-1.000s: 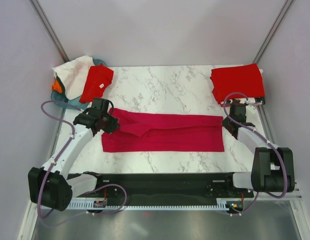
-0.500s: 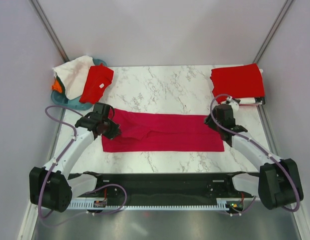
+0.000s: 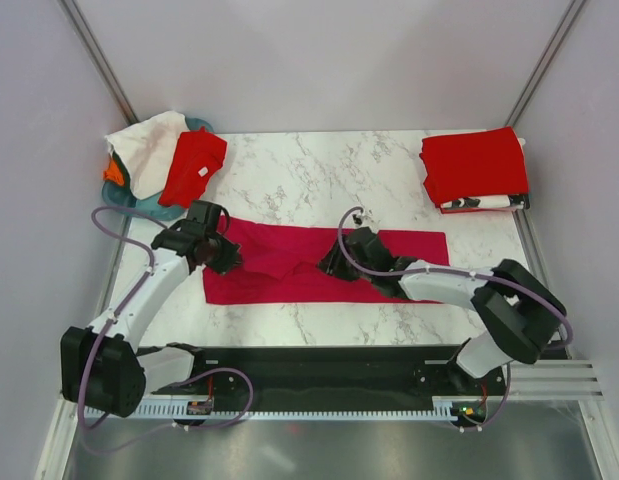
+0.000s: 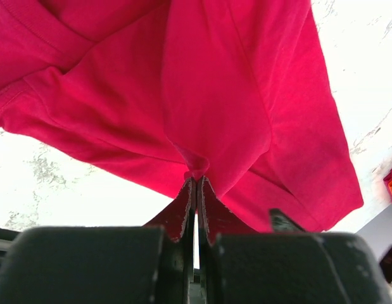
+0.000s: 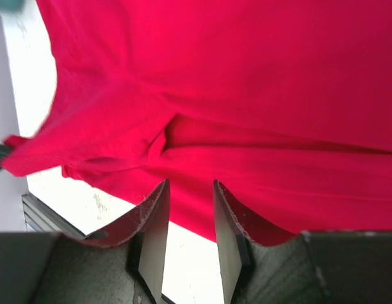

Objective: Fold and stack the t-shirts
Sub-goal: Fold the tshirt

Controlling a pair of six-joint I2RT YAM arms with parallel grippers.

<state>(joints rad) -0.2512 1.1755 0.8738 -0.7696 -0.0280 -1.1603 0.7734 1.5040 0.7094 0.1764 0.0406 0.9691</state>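
Top view: bright, even, diffuse light from overhead; shadows faint and soft-edged on the marble table (image 3: 319, 165). Walls (image 3: 319, 60) read pale lilac, no hot spots. Sharp across the frame; steel strip (image 3: 319, 450) at the near edge gives a dull grey sheen.
Left wrist view: crimson shirt (image 4: 214, 95) heavily saturated, folds still legible; marble burnt out to near white; left gripper (image 4: 196, 183) dark and soft close to the lens.
Right wrist view: softest of the three, cloth smeared, seams hazy; right gripper (image 5: 190, 185) underexposed, table patch blown white
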